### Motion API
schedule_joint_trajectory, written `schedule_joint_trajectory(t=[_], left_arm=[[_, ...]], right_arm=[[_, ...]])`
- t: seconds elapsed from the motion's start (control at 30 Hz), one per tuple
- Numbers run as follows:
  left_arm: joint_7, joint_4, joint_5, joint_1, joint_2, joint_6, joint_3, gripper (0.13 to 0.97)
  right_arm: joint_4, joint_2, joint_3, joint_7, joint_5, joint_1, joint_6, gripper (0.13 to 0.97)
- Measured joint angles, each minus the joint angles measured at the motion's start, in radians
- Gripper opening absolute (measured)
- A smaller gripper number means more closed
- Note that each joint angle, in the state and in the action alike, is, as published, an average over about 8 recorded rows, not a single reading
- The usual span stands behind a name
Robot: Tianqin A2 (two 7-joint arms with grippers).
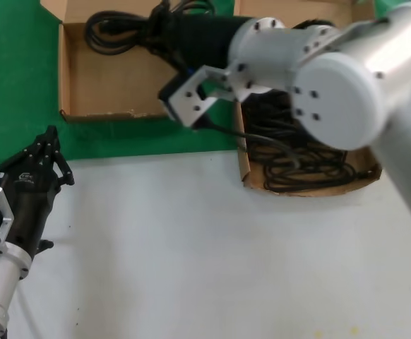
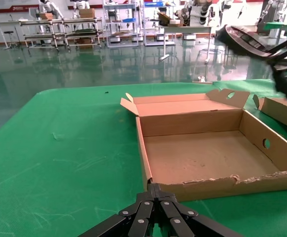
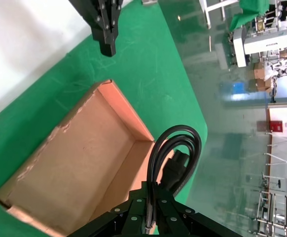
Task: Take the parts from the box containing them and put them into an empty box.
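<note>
Power cord bundle (image 3: 175,153) hangs clamped in your right gripper (image 3: 151,210) over the empty box (image 1: 78,85), not yet released. More cords (image 1: 304,166) wait in the deeper box (image 1: 246,173). Your left gripper (image 1: 48,145) rests closed above the tabletop (image 1: 191,247).

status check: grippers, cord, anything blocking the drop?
Right gripper shut on power cord, held over the empty box. Left gripper parked near the table edge, fingers together. Box floor bare.
</note>
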Motion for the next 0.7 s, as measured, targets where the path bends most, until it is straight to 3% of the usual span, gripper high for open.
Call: schedule_joint_trajectory(t=[0.33,0.7], left_arm=[[0.000,0.000,0.000,0.000,0.000,0.000,0.000,0.145],[0.000,0.000,0.000,0.000,0.000,0.000,0.000,0.145]], right_arm=[[-0.215,-0.108,-0.019,-0.050,-0.051,0.042,0.112,0.159],[-0.309,-0.137,-0.018,-0.086,-0.038,0.071,0.157,0.216]])
